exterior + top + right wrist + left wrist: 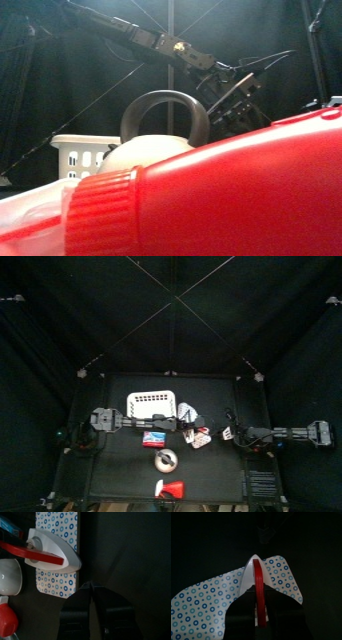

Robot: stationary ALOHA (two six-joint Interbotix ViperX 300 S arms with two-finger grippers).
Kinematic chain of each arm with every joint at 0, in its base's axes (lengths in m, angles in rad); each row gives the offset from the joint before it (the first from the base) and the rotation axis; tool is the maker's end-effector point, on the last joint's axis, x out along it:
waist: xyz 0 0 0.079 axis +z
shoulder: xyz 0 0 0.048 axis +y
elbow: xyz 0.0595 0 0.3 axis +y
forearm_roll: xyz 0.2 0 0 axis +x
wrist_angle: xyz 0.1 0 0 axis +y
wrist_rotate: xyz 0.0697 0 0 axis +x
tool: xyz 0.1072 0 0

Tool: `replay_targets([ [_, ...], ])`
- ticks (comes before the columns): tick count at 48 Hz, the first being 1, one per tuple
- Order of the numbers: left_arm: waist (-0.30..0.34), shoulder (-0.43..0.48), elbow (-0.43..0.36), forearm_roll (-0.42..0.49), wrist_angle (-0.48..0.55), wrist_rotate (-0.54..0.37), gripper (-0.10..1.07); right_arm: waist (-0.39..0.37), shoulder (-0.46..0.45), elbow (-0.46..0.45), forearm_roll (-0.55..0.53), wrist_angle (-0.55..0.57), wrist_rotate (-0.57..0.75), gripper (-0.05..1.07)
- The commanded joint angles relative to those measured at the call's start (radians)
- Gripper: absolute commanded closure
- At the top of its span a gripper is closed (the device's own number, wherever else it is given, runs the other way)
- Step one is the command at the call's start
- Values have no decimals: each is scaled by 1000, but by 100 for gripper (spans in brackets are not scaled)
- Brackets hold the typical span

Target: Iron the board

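Note:
The board is a white panel printed with blue rings, lying right of the table's middle. A white iron with a red handle sits on it. My left gripper reaches across toward it. In the left wrist view the handle runs down the middle over the board, and I cannot make out a grip. My right gripper moves beside the board's near end, narrowly open and holding nothing.
A white slotted basket stands at the back left. A blue, red and white block lies left of the board. A white ring-handled piece and a red object crowd the front edge.

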Motion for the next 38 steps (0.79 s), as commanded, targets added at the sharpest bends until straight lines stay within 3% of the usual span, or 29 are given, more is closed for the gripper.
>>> replay_targets([
  [1, 2, -12, -12, -2, 0, -3, 52, -11, -23, -25, -26, 29, -2, 56],
  [28, 38, -20, 31, -2, 2, -5, 52, -235, -46, -100, -336, 80, 5, 56],
  [38, 74, -21, 41, -2, 5, -5, 52, -285, -77, -86, -370, 26, 9, 56],
])
